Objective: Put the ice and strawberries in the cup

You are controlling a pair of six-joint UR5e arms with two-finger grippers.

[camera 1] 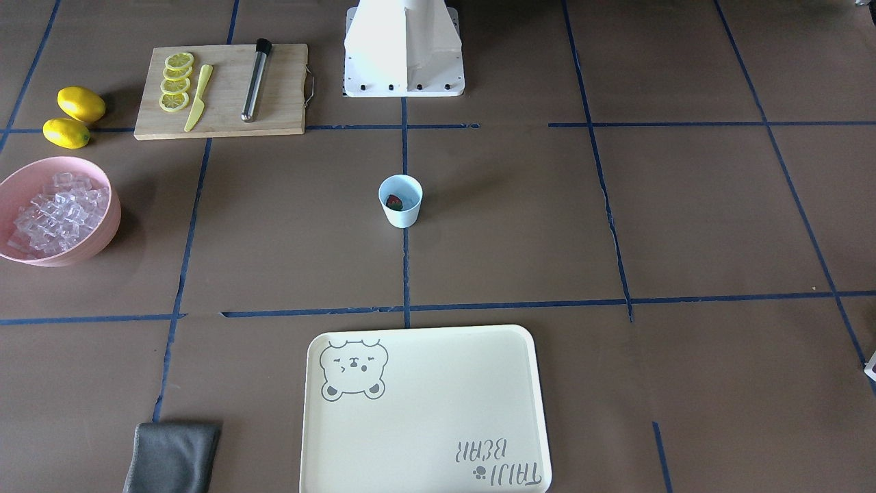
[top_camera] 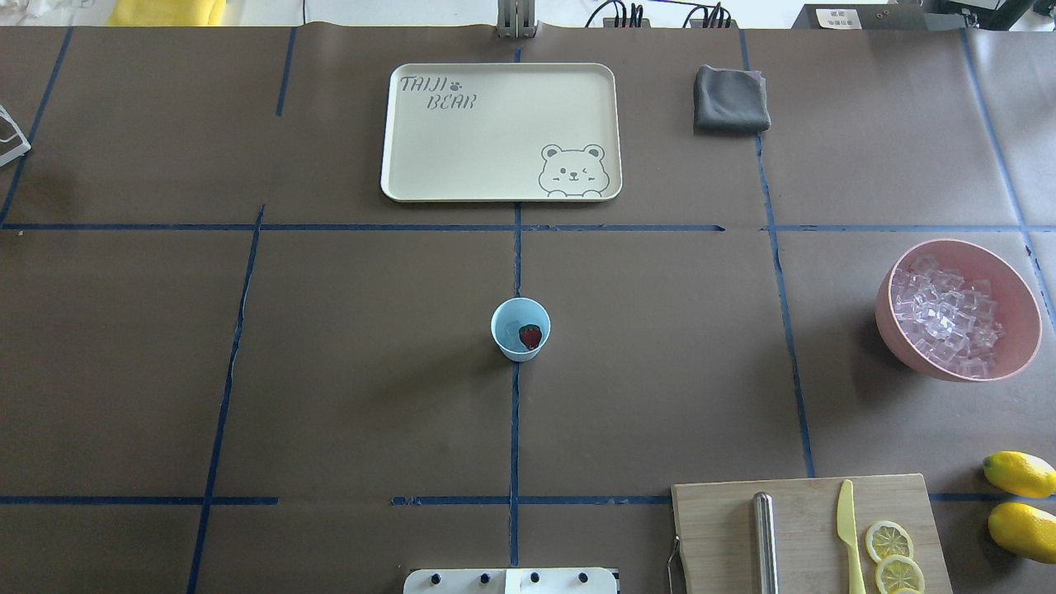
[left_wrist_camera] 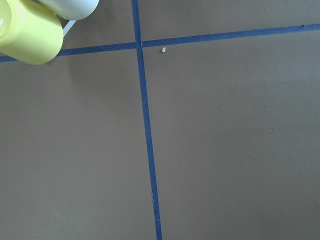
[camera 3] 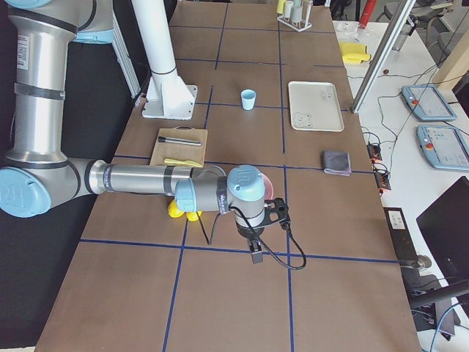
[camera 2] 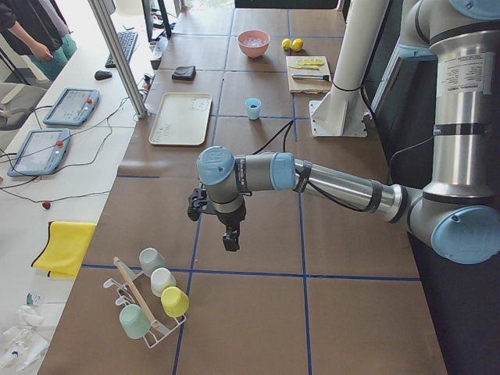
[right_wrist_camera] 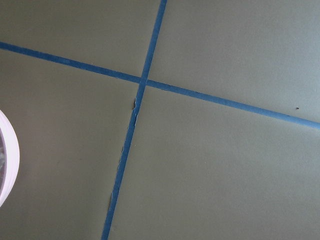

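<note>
The small pale blue-white plastic tumbler cup [top_camera: 520, 329] was found upright on the brown table [top_camera: 355, 371], on the centre blue tape line, directly in front of the white robot base [camera 1: 404, 48]. One tiny dark red strawberry with a green cap [top_camera: 530, 336] was seen lying inside the cup. The clear glassy ice cubes [top_camera: 949, 318] were heaped in a large pink bowl [top_camera: 895, 326], well apart from the cup on the robot's right.

Beyond the cup, away from the robot, a cream rectangular tray with a bear print [top_camera: 495, 140] was laid flat, and a folded grey cloth [top_camera: 731, 99] was placed just right of it. Nearer the robot than the cup and to its right, a wooden cutting board [top_camera: 804, 528] was loaded with a steel rod with a black tip [top_camera: 765, 540], a yellow plastic knife [top_camera: 847, 528] and lemon slices [top_camera: 888, 541]. Two whole yellow lemons [top_camera: 1019, 473] were set past the board.

The left gripper [camera 2: 231, 241] was hung over bare table far left of the cup, near a wire rack of pastel cups [camera 2: 148, 301]. The right gripper [camera 3: 256, 253] was hung far right of the cup, past the bowl. Finger state could not be told for either (side views only; the wrist cameras caught just tape, table, cups and the bowl's rim).
</note>
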